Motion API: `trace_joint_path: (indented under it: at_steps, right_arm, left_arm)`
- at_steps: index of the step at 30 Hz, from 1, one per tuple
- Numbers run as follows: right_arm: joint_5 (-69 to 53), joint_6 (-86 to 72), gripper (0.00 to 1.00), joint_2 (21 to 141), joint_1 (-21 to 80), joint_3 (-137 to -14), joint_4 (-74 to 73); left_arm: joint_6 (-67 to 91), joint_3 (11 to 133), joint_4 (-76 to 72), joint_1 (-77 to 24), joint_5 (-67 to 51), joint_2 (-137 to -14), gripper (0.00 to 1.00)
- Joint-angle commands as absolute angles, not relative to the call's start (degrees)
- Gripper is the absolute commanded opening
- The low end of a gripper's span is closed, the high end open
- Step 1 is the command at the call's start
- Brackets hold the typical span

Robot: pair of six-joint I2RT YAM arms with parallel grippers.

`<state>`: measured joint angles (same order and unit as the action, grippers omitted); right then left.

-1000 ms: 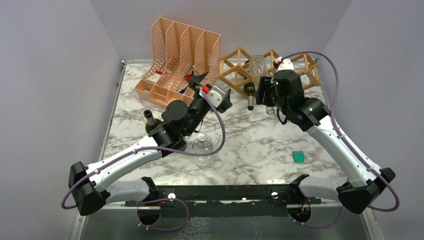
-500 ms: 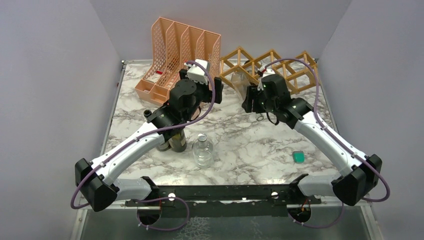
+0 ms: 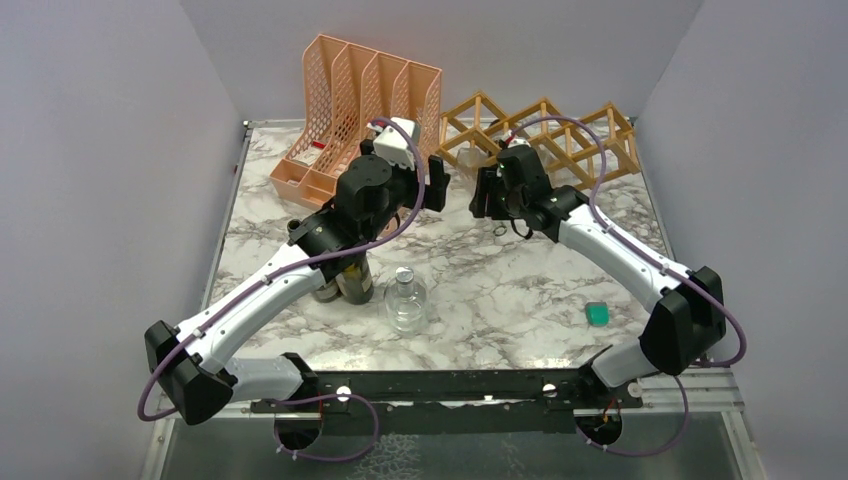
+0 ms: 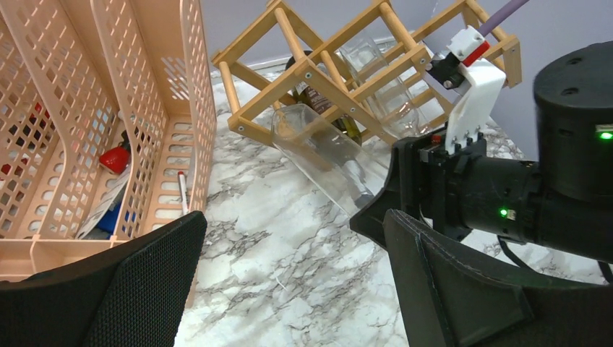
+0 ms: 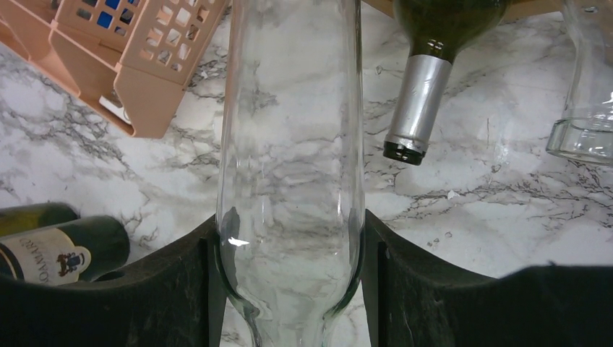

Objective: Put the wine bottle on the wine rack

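- Marble-patterned desk, white with grey veins, sits between plain lilac walls.
- Your right fingers pinch the clear wine bottle, which slants with its base at the front of the wooden wine rack.
- Your left fingers stand spread, empty.

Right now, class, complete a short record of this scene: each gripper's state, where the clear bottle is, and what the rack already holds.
right gripper: shut on the clear glass wine bottle, at its shoulder
left gripper: open, empty
clear bottle position: tilted, base towards the wine rack; cannot tell if seated
rack contents: a dark green bottle, foil neck sticking out, and another clear glass bottle
beside rack: peach mesh file organiser
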<state>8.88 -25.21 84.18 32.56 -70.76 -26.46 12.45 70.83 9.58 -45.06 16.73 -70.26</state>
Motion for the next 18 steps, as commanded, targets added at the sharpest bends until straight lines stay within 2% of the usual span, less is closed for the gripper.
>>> trace_joint_path:
  at_steps: [1,18]
  right_arm:
    - [14.63,-28.94,0.01,86.08,32.34,-75.3,-21.81]
    - [17.09,-36.4,0.01,88.39,32.34,-73.37,-11.27]
  left_arm:
    - [13.53,70.56,9.94,-44.82,16.61,-68.04,0.99]
    - [13.27,70.57,10.37,-44.82,16.46,-67.83,0.99]
